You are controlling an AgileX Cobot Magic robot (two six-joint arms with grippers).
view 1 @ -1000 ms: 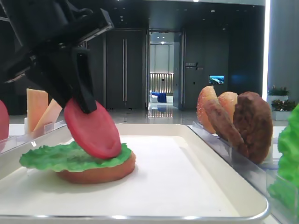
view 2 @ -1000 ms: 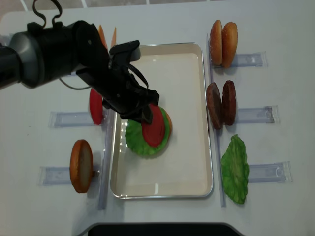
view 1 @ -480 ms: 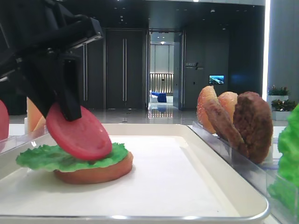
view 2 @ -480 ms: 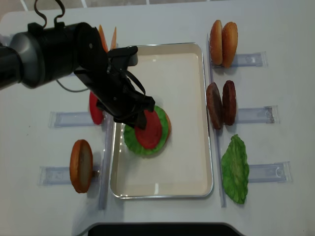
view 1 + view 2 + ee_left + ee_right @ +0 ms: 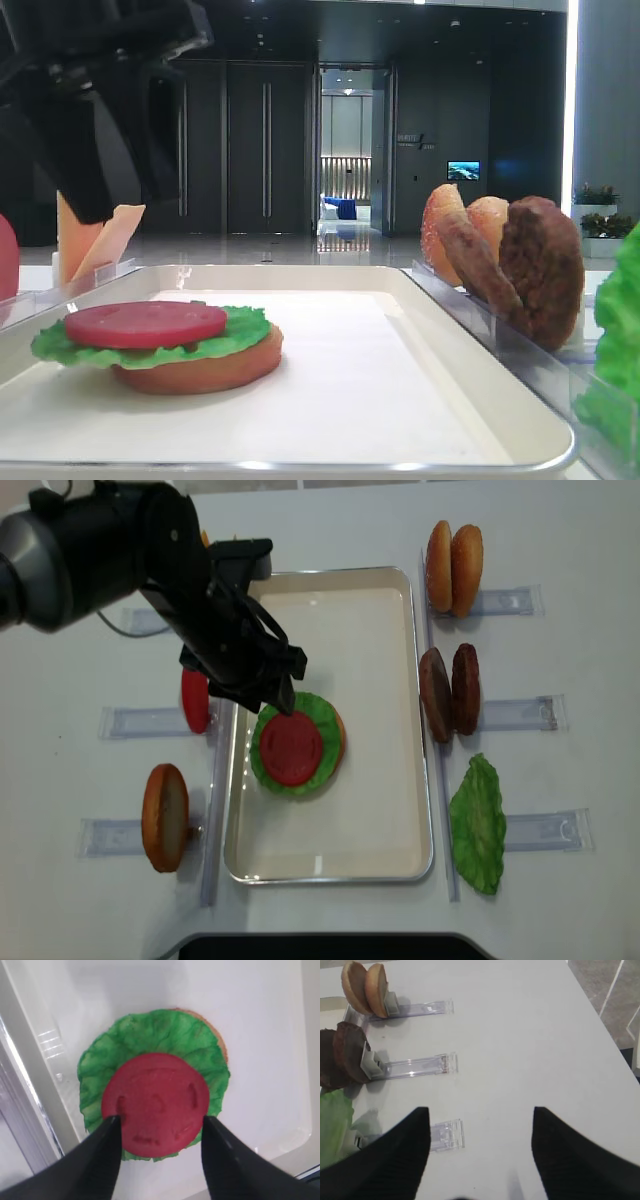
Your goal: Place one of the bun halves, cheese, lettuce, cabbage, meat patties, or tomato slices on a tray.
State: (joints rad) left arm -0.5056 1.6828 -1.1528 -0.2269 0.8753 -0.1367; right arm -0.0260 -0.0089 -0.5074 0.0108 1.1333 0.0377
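The tray (image 5: 400, 630) is bare right of and beyond the stacked tomato slice (image 5: 291, 748); the left gripper (image 5: 262, 688) hangs directly above it, clear plastic racks (image 5: 510, 714) flanking

Bulky matte-black left arm (image 5: 95, 550) with rounded housing, thin black cable looped near its joint; black wedge-shaped fingers (image 5: 390, 1160), faintly ribbed, tapering to blunt tips

Place: a big office lobby
Clues: dark tall doors (image 5: 265, 150), shiny floor (image 5: 340, 248), wall screen (image 5: 463, 170), white table (image 5: 560, 540)
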